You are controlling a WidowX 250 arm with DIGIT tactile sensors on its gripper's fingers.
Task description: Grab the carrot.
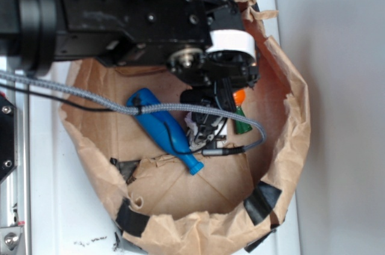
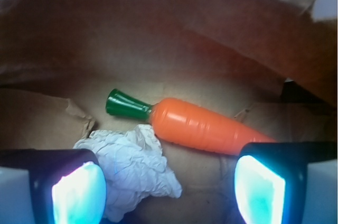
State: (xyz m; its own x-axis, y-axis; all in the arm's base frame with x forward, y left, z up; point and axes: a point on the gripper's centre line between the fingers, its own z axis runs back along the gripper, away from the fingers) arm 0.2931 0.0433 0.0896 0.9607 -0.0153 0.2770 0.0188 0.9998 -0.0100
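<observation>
Inside the paper bag [image 1: 283, 165], the gripper [image 2: 169, 182] hangs wide open and empty over the carrot [image 2: 203, 127] (paper ball [image 2: 129, 168] alongside) — approach made, grasp outstanding.

Your exterior view looks steeply down from above the paper bag [image 1: 283, 147], the arm filling its upper half. Your wrist view sits low inside that bag [image 2: 211, 28], close to its floor, facing down at it. Both views share the carrot [image 1: 240, 97] [image 2: 206, 126] inside the bag.
</observation>
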